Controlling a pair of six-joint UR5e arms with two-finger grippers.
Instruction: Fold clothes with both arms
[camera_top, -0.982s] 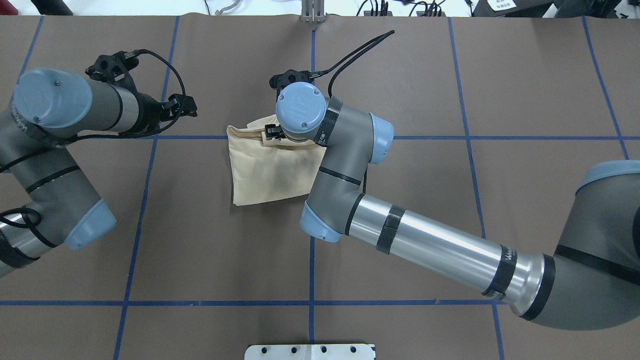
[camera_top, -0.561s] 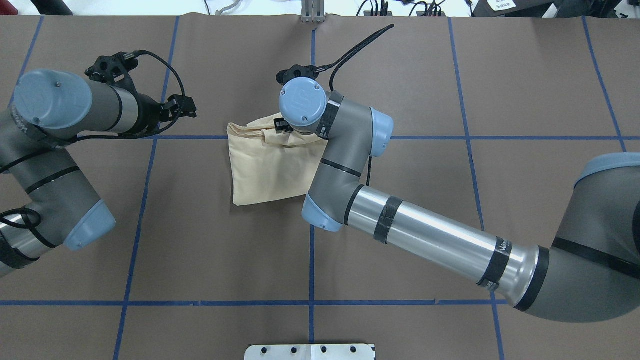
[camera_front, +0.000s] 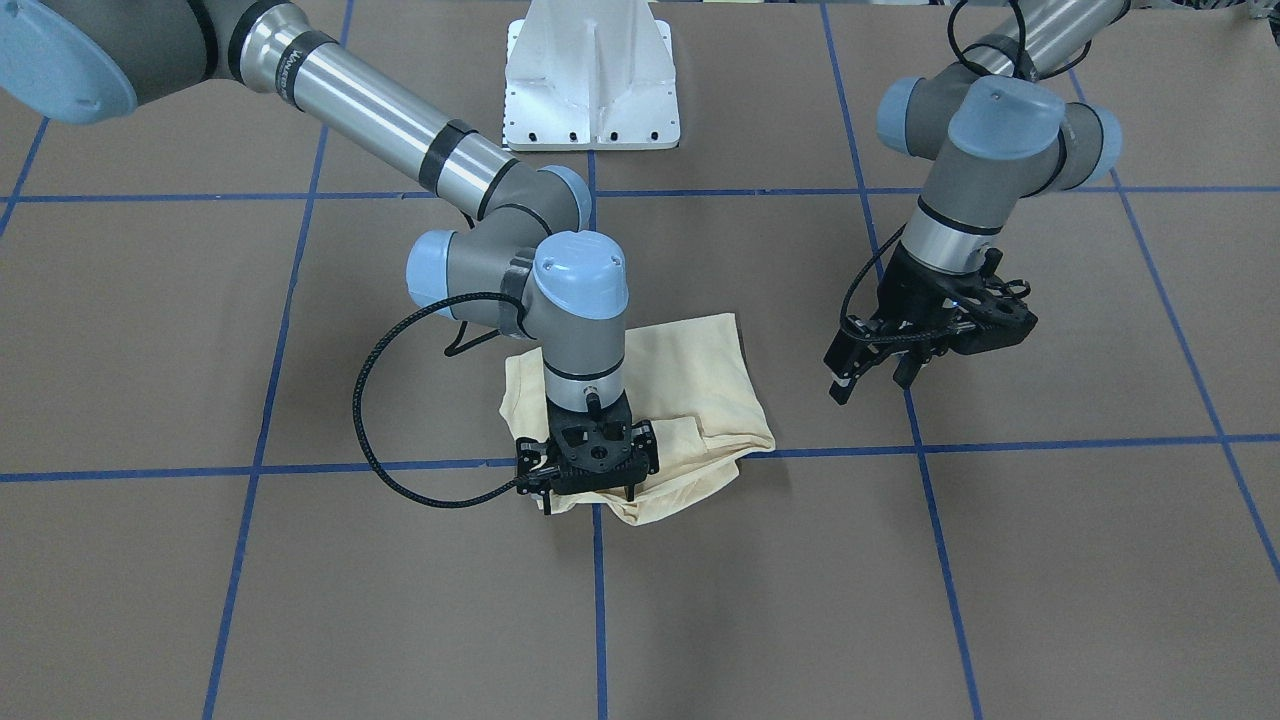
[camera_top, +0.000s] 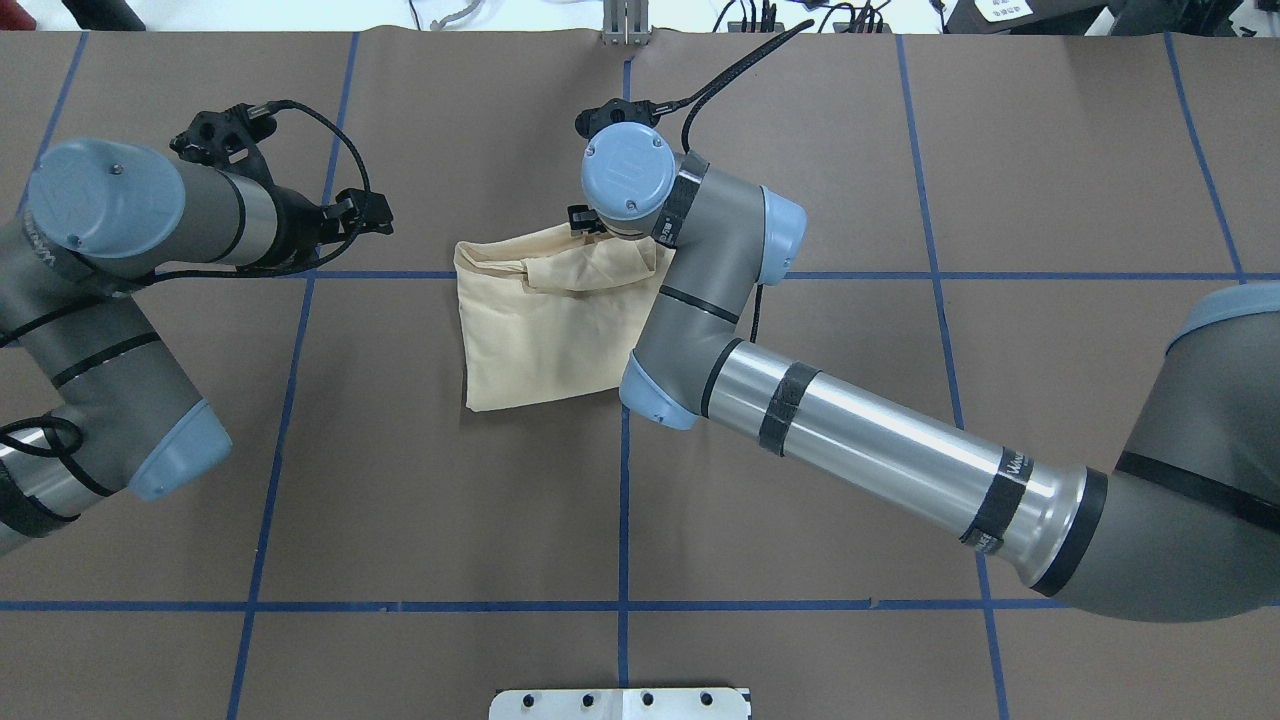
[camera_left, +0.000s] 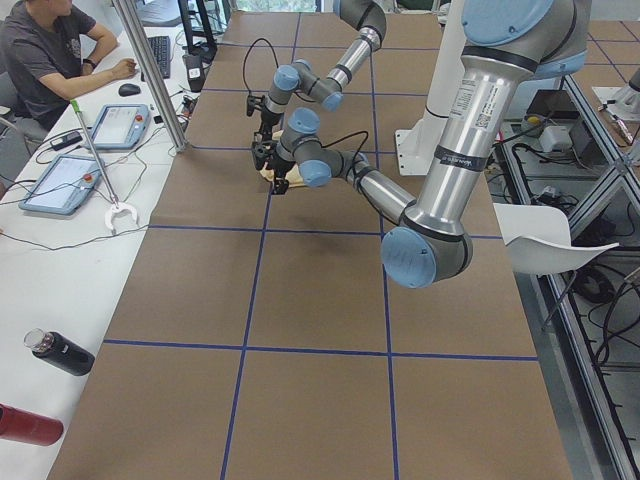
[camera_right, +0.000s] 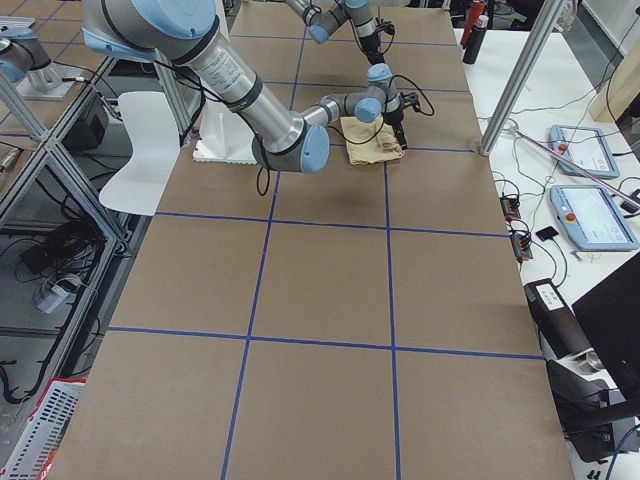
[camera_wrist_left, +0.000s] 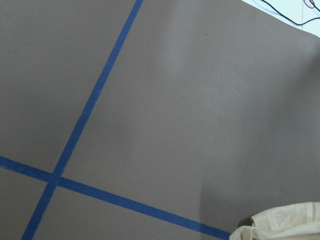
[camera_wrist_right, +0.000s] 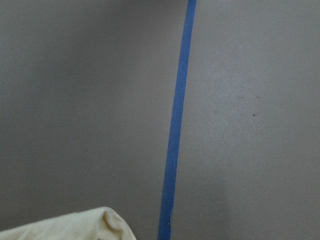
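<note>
Brown table (camera_top: 400, 500), folded cream shirt (camera_top: 530, 330), right gripper (camera_front: 588, 480)

Cream-yellow T-shirt (camera_top: 530, 340), brown table (camera_top: 400, 500), blue tape grid (camera_top: 450, 606)

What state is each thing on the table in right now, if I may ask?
T-shirt: folded small, lying flat, rumpled along one edge.
Right gripper: open, down at that rumpled edge.
Left gripper: open, empty, hovering apart from the T-shirt.
</note>
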